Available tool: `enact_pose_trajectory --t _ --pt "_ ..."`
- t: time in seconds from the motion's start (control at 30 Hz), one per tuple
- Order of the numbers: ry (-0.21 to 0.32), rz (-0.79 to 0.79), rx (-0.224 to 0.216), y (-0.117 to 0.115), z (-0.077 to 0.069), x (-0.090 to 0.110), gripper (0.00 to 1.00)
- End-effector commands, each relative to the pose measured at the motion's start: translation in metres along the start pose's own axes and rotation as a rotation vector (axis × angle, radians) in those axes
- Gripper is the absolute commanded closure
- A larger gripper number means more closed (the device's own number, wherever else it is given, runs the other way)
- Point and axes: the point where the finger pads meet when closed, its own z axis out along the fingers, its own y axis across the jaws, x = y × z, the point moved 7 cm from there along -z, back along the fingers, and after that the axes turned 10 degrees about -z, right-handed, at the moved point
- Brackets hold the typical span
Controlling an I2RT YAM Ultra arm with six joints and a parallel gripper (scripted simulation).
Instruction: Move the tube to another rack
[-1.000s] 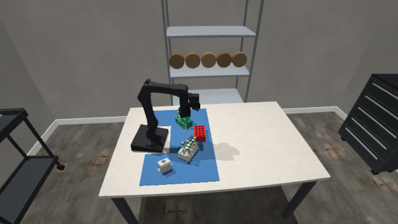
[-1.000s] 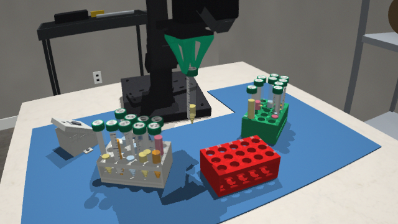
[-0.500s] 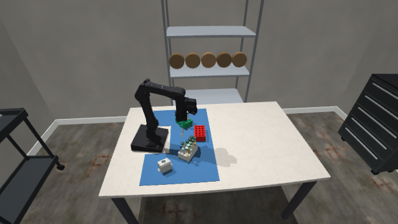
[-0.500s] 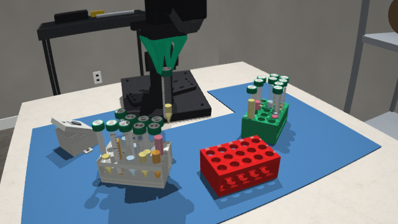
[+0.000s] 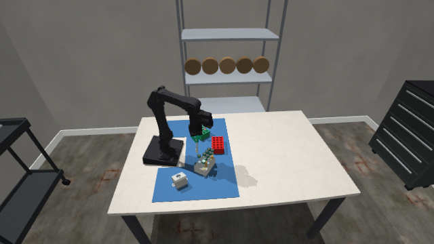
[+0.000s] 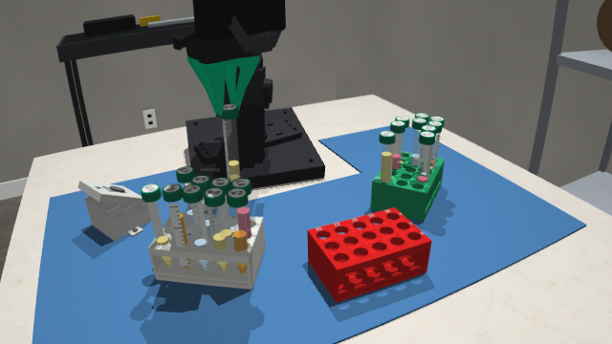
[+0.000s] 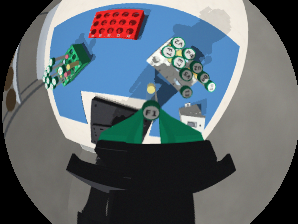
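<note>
My gripper with green fingers is shut on the green cap of a clear 15 mL tube. The tube hangs upright in the air with its yellow tip just above and behind the white rack RB. RB holds several green-capped tubes, some with coloured liquid inside. The green rack RA stands at the right with several tubes. In the top view the held tube hangs between RA and RB. The wrist view shows the tube's cap between my fingers.
The red rack QR stands empty between the two racks, nearer the front. The grey DONE button box sits left of RB in the exterior view. The arm's black base stands behind RB.
</note>
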Motion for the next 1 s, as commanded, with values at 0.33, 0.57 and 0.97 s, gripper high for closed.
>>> enact_pose_trajectory --t 0.33,0.57,0.97 --pt "-0.022 -0.022 0.012 -0.015 -0.005 -0.011 1.0" --pt "-0.022 -0.022 0.012 -0.025 -0.005 -0.017 1.0" --pt "-0.022 -0.022 0.012 -0.033 -0.006 -0.023 1.0"
